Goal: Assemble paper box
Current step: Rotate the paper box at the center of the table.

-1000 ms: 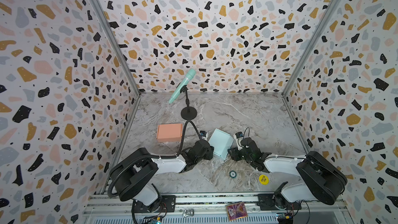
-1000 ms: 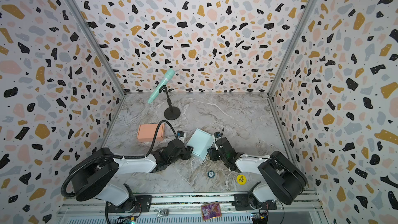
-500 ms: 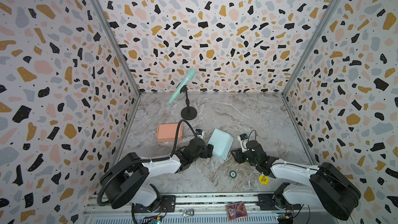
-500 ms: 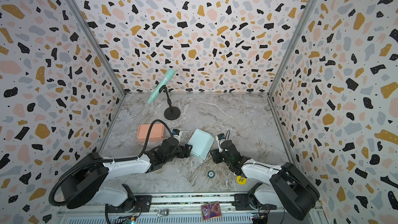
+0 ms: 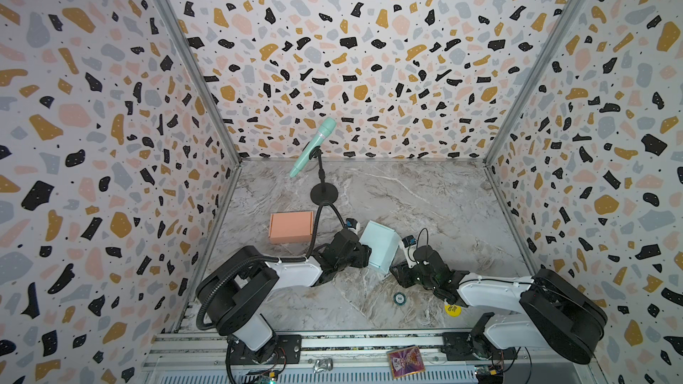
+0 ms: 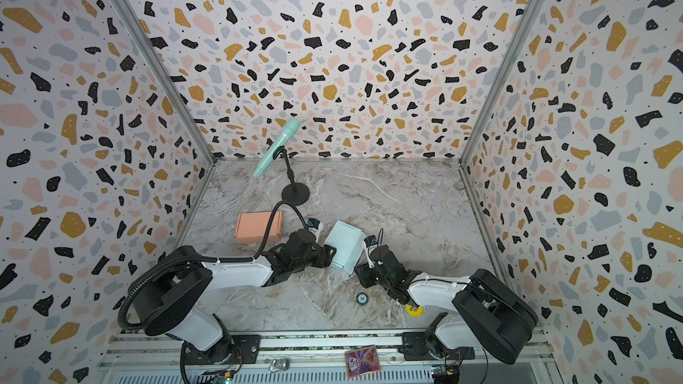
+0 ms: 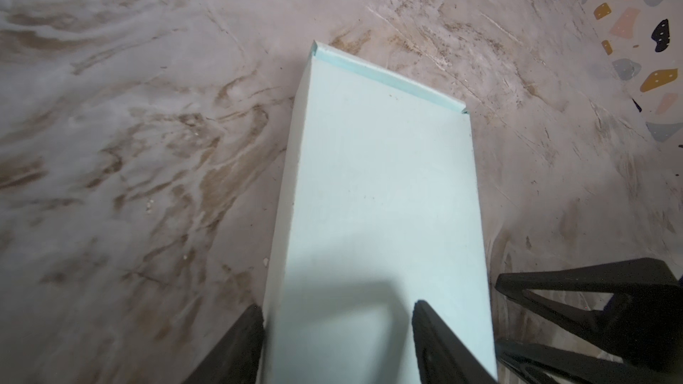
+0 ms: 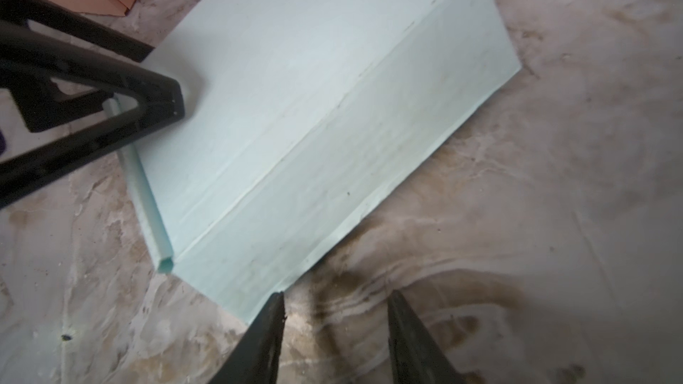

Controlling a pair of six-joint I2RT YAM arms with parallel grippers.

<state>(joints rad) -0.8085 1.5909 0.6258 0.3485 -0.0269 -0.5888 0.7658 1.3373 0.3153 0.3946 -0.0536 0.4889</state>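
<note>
I judge the step in hand to be pressing the mint paper box (image 5: 380,245) into its final shape, and doing it well means steadying one end with my left gripper (image 7: 338,330) while my right gripper (image 8: 336,323) works the long side without crushing the panels. The card looks thin and likely to buckle, so I would keep any squeeze light and push along the creases, not across a flat face.

My left jaws stand partly apart and straddle the near end of the box: in the left wrist view one finger lies against the outer side edge and the other rests on the top panel. Whether they actually pinch the card I cannot tell. The box stretches straight ahead of them on the marble tabletop (image 5: 425,197).

My right jaws are open with only bare tabletop between them. The box lies just ahead of them and off to one side, its lower corner close beside one fingertip; I cannot tell if it touches. My left fingers show at the box's left end, and further off sits a closed orange box (image 5: 291,227).
</note>
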